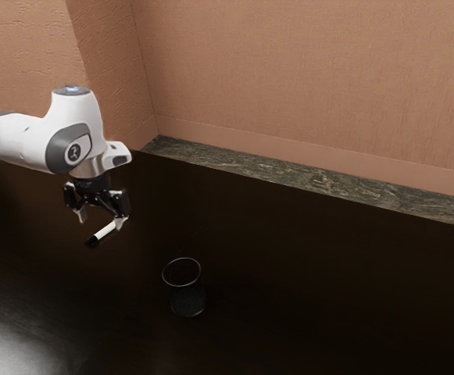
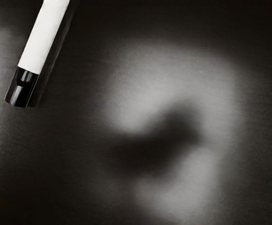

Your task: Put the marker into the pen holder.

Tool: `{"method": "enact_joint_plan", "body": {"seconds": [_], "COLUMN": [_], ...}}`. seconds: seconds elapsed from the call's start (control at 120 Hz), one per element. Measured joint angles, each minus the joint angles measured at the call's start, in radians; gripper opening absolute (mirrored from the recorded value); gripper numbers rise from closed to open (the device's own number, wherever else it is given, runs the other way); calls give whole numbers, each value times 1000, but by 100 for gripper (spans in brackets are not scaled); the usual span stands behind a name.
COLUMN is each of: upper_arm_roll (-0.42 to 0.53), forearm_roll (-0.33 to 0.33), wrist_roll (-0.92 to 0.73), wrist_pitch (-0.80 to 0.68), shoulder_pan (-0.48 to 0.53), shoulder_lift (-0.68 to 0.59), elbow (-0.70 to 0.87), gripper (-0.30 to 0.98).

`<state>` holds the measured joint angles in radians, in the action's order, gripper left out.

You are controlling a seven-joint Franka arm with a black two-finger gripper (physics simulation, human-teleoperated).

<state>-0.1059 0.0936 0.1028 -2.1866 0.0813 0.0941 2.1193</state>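
Observation:
My gripper (image 1: 101, 219) hangs over the dark table at the exterior view's left, its two fingers spread wide with nothing held between them. The marker (image 1: 105, 231), white with a black cap, lies on the table, seen just below the gripper; one fingertip overlaps its white end in that view. In the wrist view the marker (image 2: 38, 42) shows its white barrel and glossy black cap, while its other end is cut off. The pen holder (image 1: 187, 300), a dark see-through cup with a round open rim, stands upright, toward the exterior view's right from the gripper.
A mottled stone strip (image 1: 312, 181) runs along the table's far edge, below a pinkish-brown wall (image 1: 305, 78). A wall corner juts out behind the arm. The dark tabletop (image 1: 328, 289) extends beyond the cup toward the exterior view's right.

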Motion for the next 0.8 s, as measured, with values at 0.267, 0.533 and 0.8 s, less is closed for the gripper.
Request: {"method": "enact_joint_plan", "body": {"seconds": [0.267,0.533,0.8], "upper_arm_roll": [8,10,14], "forearm_roll": [-42,-90,-128], "wrist_roll": [-227,-397,-517], "wrist_pitch": [-140,-195,-220], "shoulder_pan": [106,110,127], "shoulder_lift": [222,355,434], "elbow": [-141,-263,-334], "gripper": [69,69,69]}}
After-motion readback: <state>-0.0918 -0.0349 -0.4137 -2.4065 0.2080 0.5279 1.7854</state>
